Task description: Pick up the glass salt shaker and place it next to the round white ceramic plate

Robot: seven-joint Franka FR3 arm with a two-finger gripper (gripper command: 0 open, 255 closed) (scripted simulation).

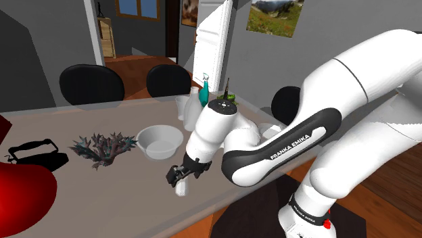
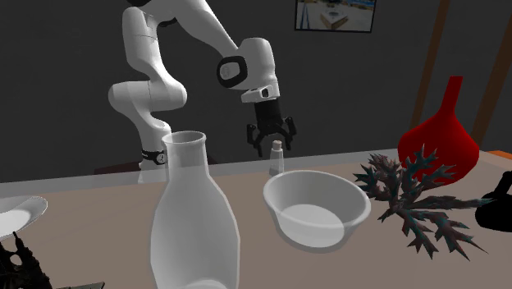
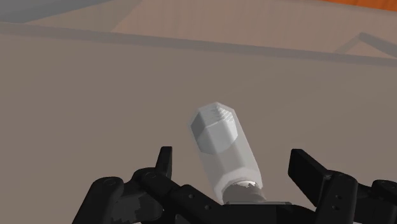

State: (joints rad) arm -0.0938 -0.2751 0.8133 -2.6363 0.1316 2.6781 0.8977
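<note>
The salt shaker (image 1: 181,187) is a small pale faceted bottle with a metal cap, standing upright on the grey table near its front edge. My black gripper (image 1: 178,174) hangs just over it, open. In the second exterior view the gripper (image 2: 272,138) sits above the shaker (image 2: 277,158), its fingers flanking the cap. Seen from the wrist, the shaker (image 3: 222,149) stands between the fingers (image 3: 164,163), which are apart and do not touch it. A white plate's rim (image 2: 18,215) shows at the second exterior view's lower left.
A white bowl (image 1: 159,140) sits just behind the shaker, a spiky dark plant (image 1: 101,149) and a black object (image 1: 37,150) beside it. A red vase (image 2: 439,135), a pale carafe (image 2: 197,222) and a teal spray bottle (image 1: 204,91) also stand on the table.
</note>
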